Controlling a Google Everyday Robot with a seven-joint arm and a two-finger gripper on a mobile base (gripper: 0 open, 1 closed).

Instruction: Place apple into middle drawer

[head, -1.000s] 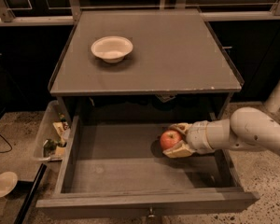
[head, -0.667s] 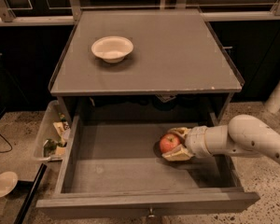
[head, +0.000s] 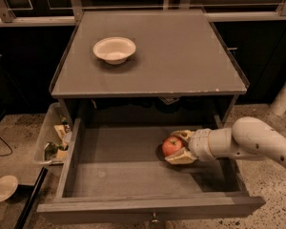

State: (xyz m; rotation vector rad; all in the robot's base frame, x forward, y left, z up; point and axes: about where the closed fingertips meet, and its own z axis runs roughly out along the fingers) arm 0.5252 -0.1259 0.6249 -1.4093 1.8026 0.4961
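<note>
The red apple (head: 171,146) is inside the open middle drawer (head: 109,175), at its right side, low over or on the grey bottom. My gripper (head: 178,147) reaches in from the right, with one finger (head: 182,134) behind the apple and the other in front of it. The fingers are opening around the apple. The drawer is pulled fully out, and its small metal knob (head: 154,219) shows at the front edge.
A shallow white bowl (head: 114,49) sits on the grey cabinet top (head: 181,56). A clear bin of clutter (head: 55,140) stands left of the drawer. A white dish (head: 2,188) lies on the floor at the far left. A white post (head: 285,95) stands at the right.
The arm has sunk slightly and the apple has moved a little lower in the drawer, still between the fingers.
</note>
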